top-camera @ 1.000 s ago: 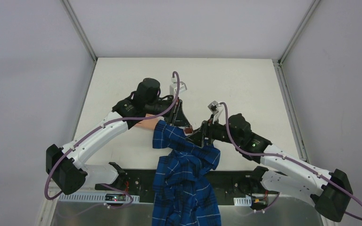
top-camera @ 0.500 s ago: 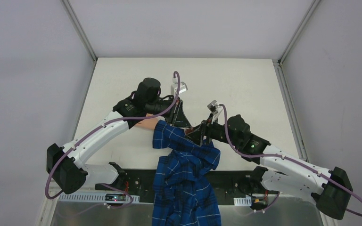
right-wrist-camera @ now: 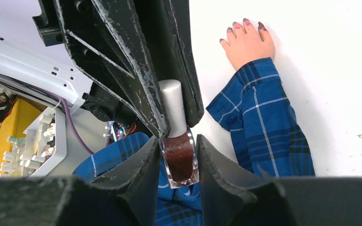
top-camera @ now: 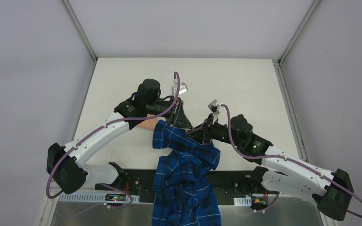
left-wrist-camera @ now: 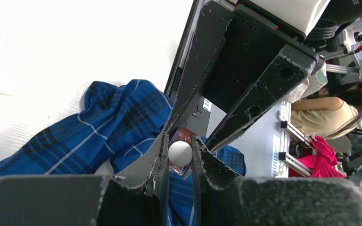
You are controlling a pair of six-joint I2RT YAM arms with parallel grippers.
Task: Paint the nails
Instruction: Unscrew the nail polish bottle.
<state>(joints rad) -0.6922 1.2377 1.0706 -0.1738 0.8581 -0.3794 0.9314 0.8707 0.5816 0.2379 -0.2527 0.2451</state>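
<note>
The right gripper (right-wrist-camera: 179,157) is just finishing a squeeze. A second ago its jaws were standing wide, and now its fingers are pressing against both sides of the small clear glass bottle (right-wrist-camera: 180,165), with the arm raised slightly. The left gripper (left-wrist-camera: 180,154) is clamping the bottle's white cylindrical cap (right-wrist-camera: 173,103) between closed fingers, as it was doing a second ago. With one gripper on the glass and the other on the cap, the pair are probably getting ready to unscrew the cap and draw out the brush, so the painting itself is not yet starting. The bottle is holding dark reddish-brown polish that is filling most of the glass, and the cap is sitting firmly on top. The nails (right-wrist-camera: 246,21), tiny and already dark purplish-red, are tipping the pale pinkish hand (right-wrist-camera: 249,44). That hand is resting palm down on the white table (right-wrist-camera: 339,70), apart from both grippers, its wrist disappearing into the blue plaid sleeve (right-wrist-camera: 259,113).
</note>
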